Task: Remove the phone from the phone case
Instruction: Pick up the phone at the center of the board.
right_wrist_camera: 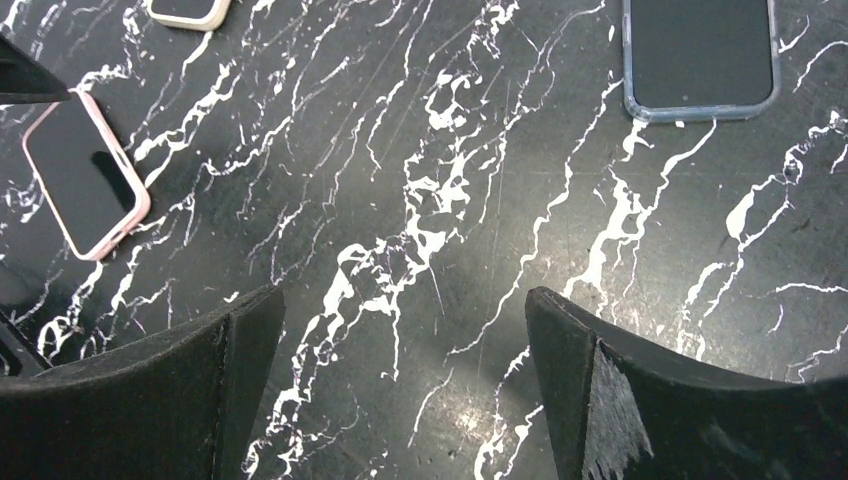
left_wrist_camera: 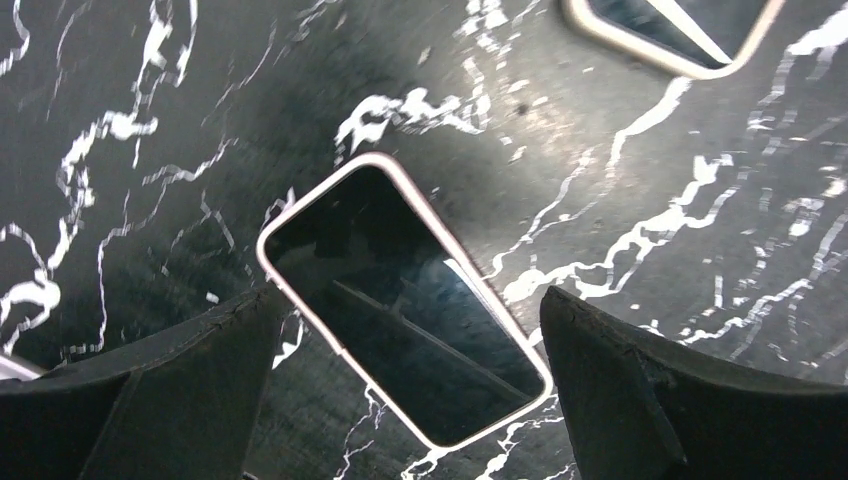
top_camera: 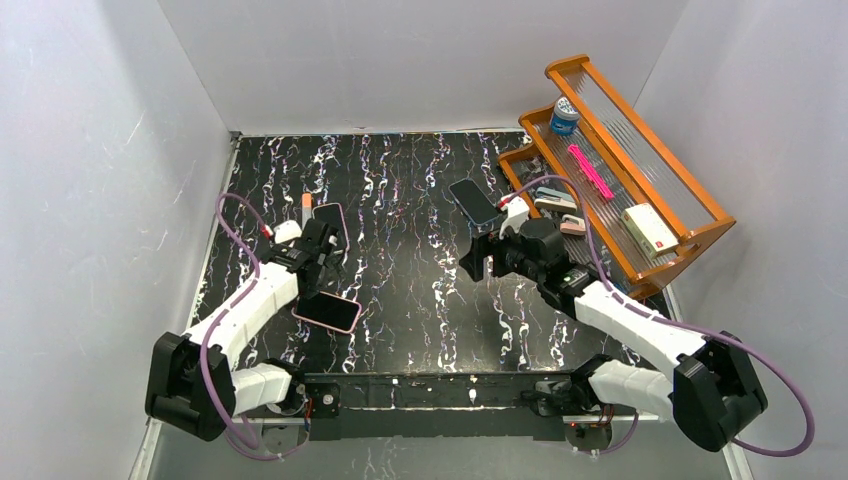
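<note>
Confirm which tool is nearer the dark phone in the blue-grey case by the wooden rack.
Right. The right tool sits open just on the near side of the blue-grey-cased phone; the left tool is far to its left, above a pink-cased phone.

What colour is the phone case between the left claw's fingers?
Pale pink case, clearest in the left wrist view.

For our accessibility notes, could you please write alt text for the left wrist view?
A pink-cased phone lies screen-up and diagonal on the black marbled table, between the fingers of the open left gripper. The corner of a second cased phone shows at the top right.
</note>
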Available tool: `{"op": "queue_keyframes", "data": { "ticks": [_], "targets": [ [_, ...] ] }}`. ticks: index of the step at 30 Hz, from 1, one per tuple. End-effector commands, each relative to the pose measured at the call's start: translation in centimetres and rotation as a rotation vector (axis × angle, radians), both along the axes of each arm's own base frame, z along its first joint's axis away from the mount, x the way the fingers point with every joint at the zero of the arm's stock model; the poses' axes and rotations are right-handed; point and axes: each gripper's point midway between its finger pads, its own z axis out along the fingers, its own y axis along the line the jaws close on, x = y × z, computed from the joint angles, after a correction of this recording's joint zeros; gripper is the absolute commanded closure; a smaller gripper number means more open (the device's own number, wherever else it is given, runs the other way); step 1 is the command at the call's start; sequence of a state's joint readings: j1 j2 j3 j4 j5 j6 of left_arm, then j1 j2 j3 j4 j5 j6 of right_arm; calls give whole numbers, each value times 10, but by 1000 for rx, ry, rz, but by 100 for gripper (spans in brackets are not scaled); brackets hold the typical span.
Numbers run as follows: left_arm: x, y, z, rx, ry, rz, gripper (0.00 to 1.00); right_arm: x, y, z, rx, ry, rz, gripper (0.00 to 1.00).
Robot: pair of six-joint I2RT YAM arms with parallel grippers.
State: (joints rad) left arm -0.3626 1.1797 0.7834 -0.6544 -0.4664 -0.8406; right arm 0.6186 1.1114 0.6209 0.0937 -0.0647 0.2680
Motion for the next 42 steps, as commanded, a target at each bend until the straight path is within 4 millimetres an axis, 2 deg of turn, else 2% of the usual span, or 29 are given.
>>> {"op": "queue_keyframes", "data": {
  "ticks": [1, 14, 23, 35, 39, 42],
  "targets": [
    [-37, 18, -17, 9, 69, 190, 2, 1, -2, 8, 7, -84, 6, 1],
    [-36, 3, -41, -103, 59, 325, 2, -9, -5, 0, 11, -100, 34, 1],
    [-48, 11, -57, -74, 90, 411, 2, -10, -3, -7, 6, -89, 46, 1],
    [-57, 10, -79, -64, 151, 411, 2, -13, 1, -15, 5, -67, 74, 1],
    [-57, 8, -81, -69, 156, 395, 7, -6, -1, -22, -16, -35, 32, 1],
    [-51, 7, -77, -72, 139, 362, 17, 2, -7, -32, -58, 31, -40, 1]
  ]
}}
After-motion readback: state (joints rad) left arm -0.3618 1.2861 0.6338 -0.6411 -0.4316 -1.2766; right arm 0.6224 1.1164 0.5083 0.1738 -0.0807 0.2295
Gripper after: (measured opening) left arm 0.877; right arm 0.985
